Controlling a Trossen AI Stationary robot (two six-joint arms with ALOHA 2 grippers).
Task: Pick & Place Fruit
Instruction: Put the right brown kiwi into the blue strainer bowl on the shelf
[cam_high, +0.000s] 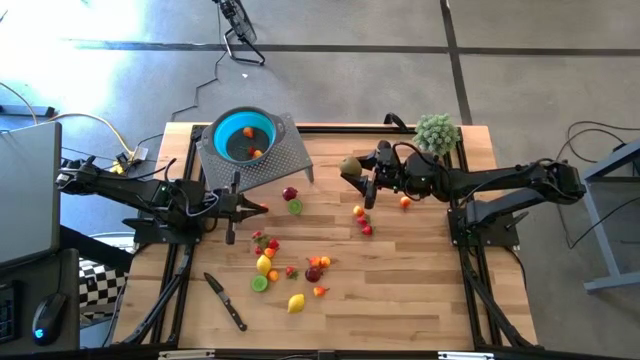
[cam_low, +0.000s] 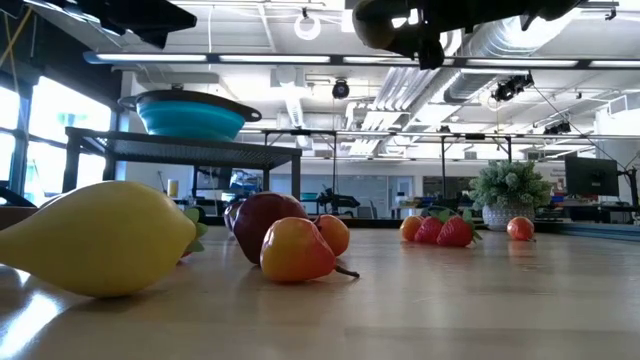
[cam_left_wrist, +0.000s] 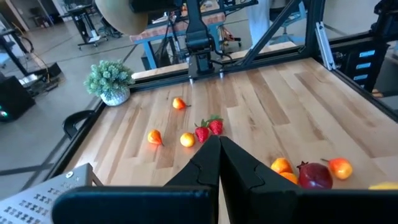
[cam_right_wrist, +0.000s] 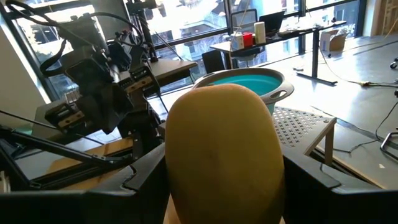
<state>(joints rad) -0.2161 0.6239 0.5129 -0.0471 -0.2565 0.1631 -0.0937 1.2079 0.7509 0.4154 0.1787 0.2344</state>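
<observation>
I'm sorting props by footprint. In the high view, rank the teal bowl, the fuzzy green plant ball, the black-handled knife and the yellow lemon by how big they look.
1. Teal bowl, clearly largest.
2. Plant ball and knife: unsure; the knife is longer but thin, the ball wider.
3. Lemon, smallest.

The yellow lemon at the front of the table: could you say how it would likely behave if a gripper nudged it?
The lemon looks rounded with a pointed end, so it would probably roll or pivot. Its surface seems smooth, perhaps slippery.
</observation>
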